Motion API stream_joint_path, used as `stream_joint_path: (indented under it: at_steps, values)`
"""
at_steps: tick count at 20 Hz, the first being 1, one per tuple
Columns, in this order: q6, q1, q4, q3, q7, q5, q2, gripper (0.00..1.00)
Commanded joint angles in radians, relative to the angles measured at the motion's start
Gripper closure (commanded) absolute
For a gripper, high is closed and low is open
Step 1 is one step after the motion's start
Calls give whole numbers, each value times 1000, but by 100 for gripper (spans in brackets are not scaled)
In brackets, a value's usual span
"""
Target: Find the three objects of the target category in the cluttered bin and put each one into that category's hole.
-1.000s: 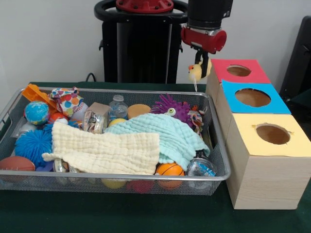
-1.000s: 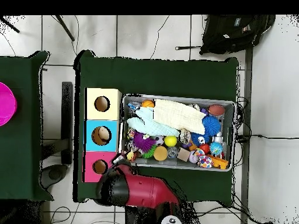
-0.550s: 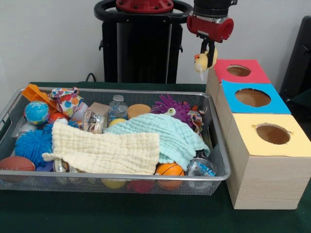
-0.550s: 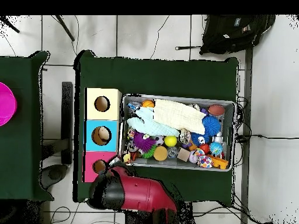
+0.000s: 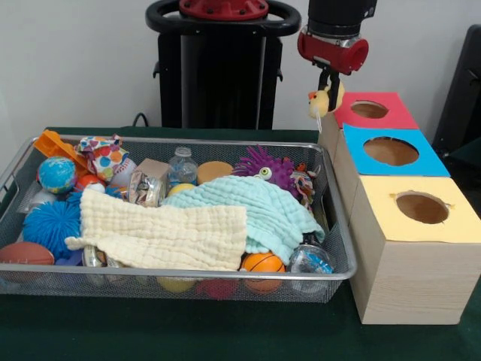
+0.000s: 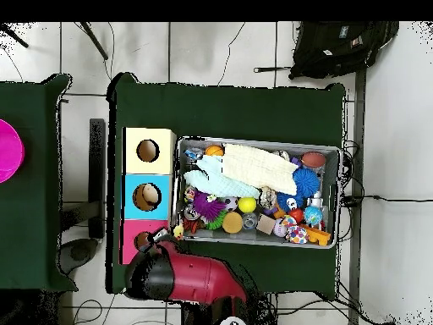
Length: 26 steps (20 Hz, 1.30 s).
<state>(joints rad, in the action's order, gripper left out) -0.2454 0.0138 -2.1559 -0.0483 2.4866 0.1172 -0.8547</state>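
Three wooden boxes, each with one hole: red (image 5: 370, 110), blue (image 5: 391, 150), yellow (image 5: 421, 208). One wire mesh bin (image 5: 180, 280). Two muslin cloths: cream (image 5: 161, 235), mint (image 5: 259, 210).

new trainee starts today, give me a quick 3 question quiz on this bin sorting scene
1. True or false: the claw holds a small yellow plush toy.
2. Which box top is nearest the held toy? A) yellow box B) blue box C) pink box
3. Fill in: the pale yellow cloth partly overlaps a ____ coloured cloth in the wire bin.

Key: 1 true. 2 C. 3 mint green.
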Motion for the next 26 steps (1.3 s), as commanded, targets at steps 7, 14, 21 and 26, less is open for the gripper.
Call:
stream_joint_path:
  at_steps: [7, 14, 21, 26]
  values:
    - [222, 4, -104, 141, 230, 91, 153, 100]
    - [222, -10, -152, 166, 233, 131, 134, 100]
    - [216, -8, -221, 195, 256, 183, 88, 100]
    - [250, 52, -296, 234, 249, 181, 52, 100]
